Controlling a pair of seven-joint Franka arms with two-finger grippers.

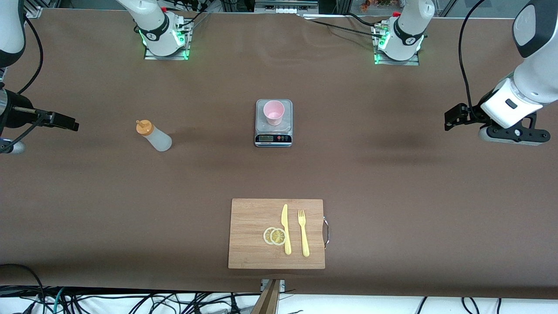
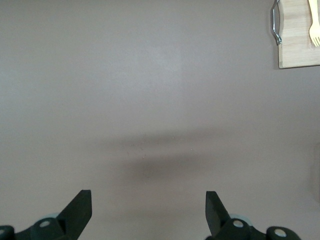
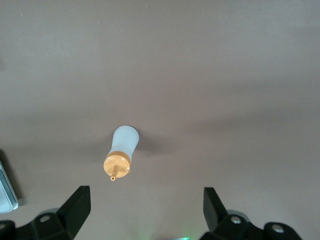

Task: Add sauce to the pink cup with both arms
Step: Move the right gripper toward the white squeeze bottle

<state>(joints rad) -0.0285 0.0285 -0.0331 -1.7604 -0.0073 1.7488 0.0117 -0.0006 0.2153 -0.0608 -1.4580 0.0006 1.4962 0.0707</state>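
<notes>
Hanging spread — left pincer point(image 2: 148, 210), right pincer point(image 3: 146, 206) — tips cropped; sauce point(image 1: 154, 135) untouched.

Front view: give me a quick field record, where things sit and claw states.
sauce bottle: upright on table, toward right arm's end, untouched
pink cup: standing on the scale, mid-table
cutting board: nearer the front camera than the scale; holds knife, fork, two lemon slices
right claw: open, empty, over table with the bottle in its wrist view
left claw: open, empty, over bare table at left arm's end
</notes>
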